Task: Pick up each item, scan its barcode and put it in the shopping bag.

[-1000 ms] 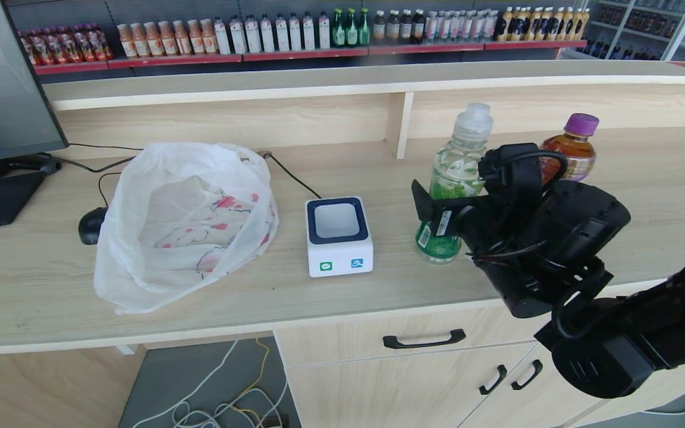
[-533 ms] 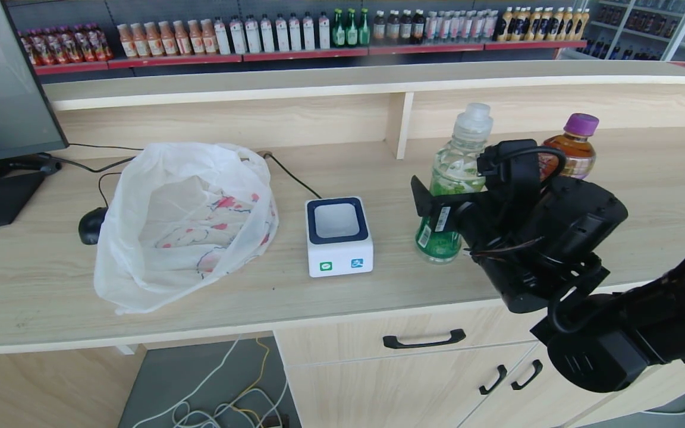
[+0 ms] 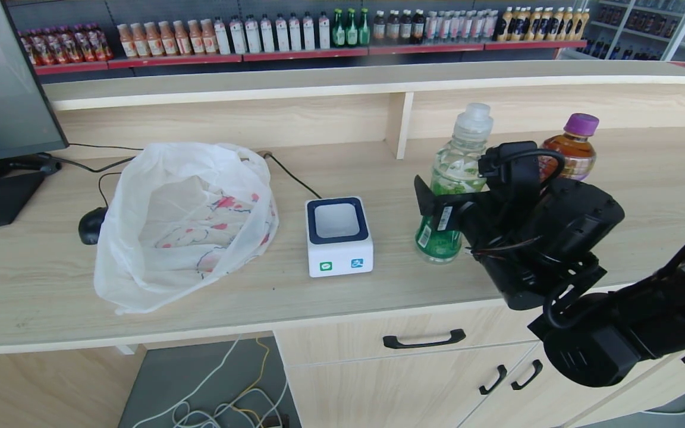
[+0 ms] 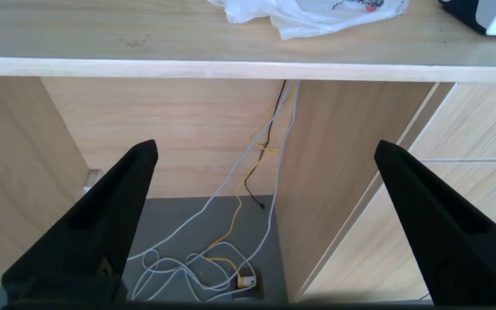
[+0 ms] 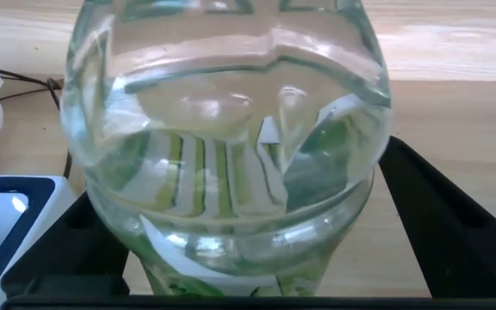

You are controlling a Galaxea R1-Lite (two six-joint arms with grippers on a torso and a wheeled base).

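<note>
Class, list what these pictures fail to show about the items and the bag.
1. Green bottle: in the head view the right tool covers its lower side. The right wrist view cuts off cap and base.
2. Purple-capped bottle: in the head view, lower half behind the right arm.
3. Shopping bag: in the head view, its own folds hide the bottom.

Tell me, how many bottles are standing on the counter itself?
2. A clear bottle with a green label stands right of the scanner, at the right gripper. An amber bottle with a purple cap stands behind it, partly covered by the arm. More could be hidden behind that arm.
</note>
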